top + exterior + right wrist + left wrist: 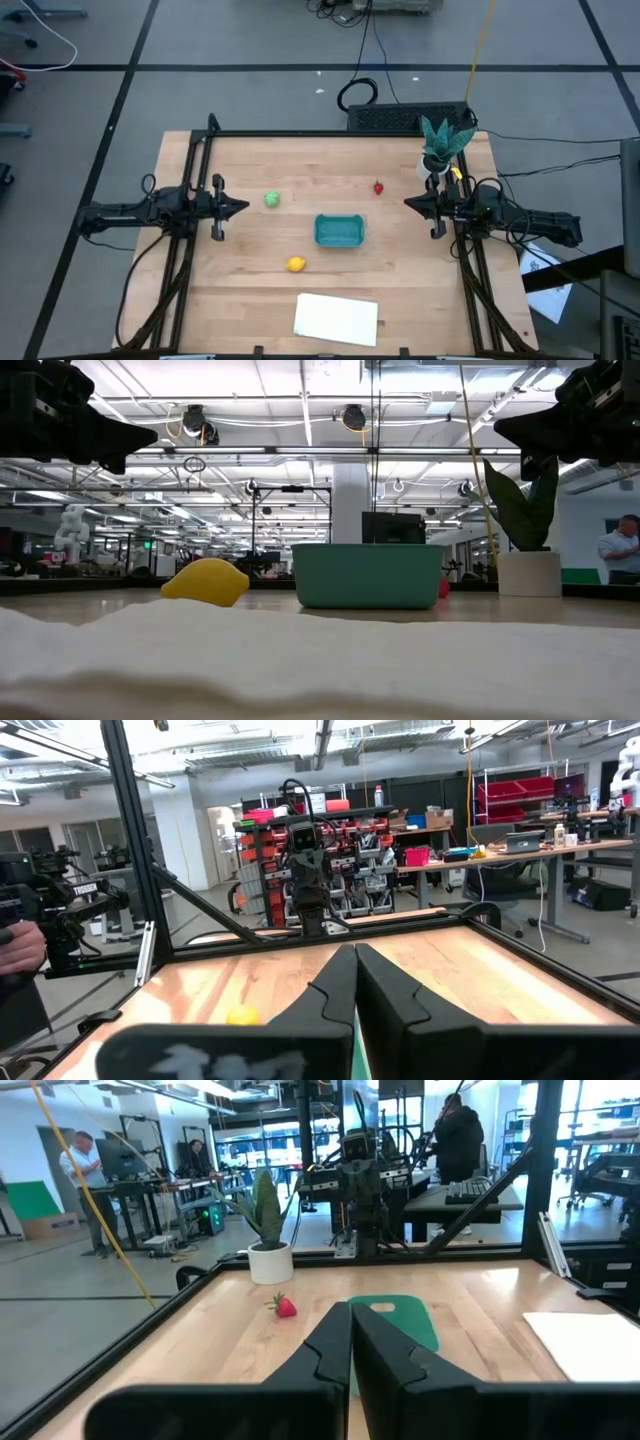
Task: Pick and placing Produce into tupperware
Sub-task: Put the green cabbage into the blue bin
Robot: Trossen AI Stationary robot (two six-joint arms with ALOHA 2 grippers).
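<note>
The teal tupperware (339, 230) stands mid-table on its base. The produce lies on the wood around it: a light-green ball (272, 200) to its far left, a red strawberry (378, 187) to its far right, and a yellow lemon (296, 264) to its near left. My left gripper (245, 207) hovers shut at the left edge, pointing level toward the middle, just left of the ball. My right gripper (407, 203) hovers shut at the right edge, facing it. The left wrist view shows the strawberry (286, 1308) and tupperware (405, 1315) ahead. The right wrist view shows the lemon (241, 1016).
A flat white sheet (336, 318) lies near the front edge. A potted plant (440, 145) stands at the far right corner, behind my right arm. Black frame rails (195, 160) run along the table's left, right and far edges. People stand in the room beyond.
</note>
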